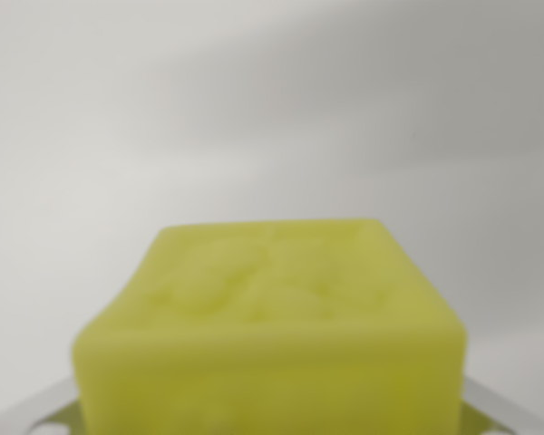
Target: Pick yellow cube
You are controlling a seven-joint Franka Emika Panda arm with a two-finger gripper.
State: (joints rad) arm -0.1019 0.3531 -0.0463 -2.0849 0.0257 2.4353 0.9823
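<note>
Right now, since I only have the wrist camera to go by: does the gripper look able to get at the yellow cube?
Probably yes. The yellow cube fills the lower frame, close, with only bare pale surface around it. The fingers are hardly visible, so I cannot confirm a grip.

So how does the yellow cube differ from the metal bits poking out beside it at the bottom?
The yellow cube is matte yellow-green and fills the lower middle; the metal pieces are shiny grey slivers at the bottom corners. The cube's top shows raised relief; the metal looks smooth. Both are blurred.

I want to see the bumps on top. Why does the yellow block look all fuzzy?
In the wrist view, the yellow cube sits very close to the camera, so it is out of focus; its raised pattern is soft and unreadable, and the pale background is blurred too, under uneven light.
</note>
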